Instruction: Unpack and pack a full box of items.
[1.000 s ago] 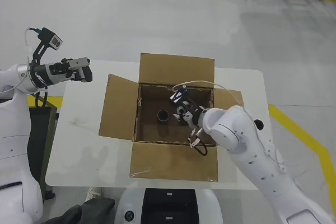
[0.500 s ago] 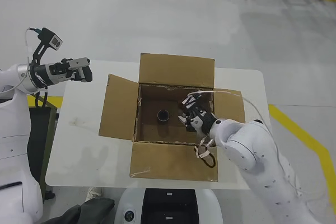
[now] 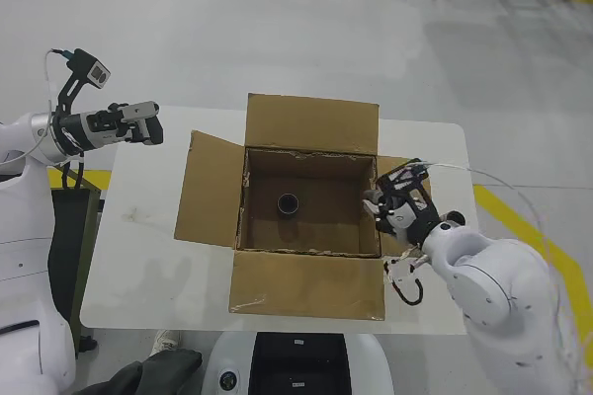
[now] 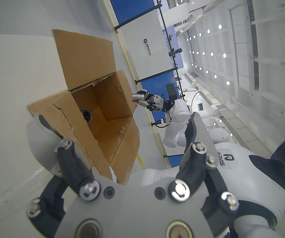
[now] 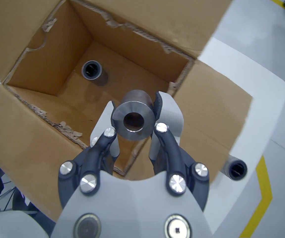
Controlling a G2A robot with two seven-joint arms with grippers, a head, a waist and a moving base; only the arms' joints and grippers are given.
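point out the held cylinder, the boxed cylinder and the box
held cylinder (image 5: 134,136), right wrist view, end face
boxed cylinder (image 5: 102,78), right wrist view, side wall
box (image 3: 311,123), top view, far flap

The right gripper (image 5: 135,105) clamps a metal sleeve (image 5: 144,115) above the open cardboard box (image 5: 137,58).

3 cameras, all trained on 1 cardboard box (image 3: 311,120).
The top view looks down on the box from high above, far enough back to take in the whole table (image 3: 138,257) around it. The left wrist view sits well off the box, beyond a side flap. It faces sideways past the left gripper (image 4: 117,125) into the box's mouth and catches the right gripper (image 4: 143,99) beyond the box's far side. The right wrist view hovers close above the box's rim, facing down past the right gripper and the metal cylinder (image 5: 134,122) pinched in it. All 3 share the box's inside and the dark cylinder (image 3: 289,204) on its floor.
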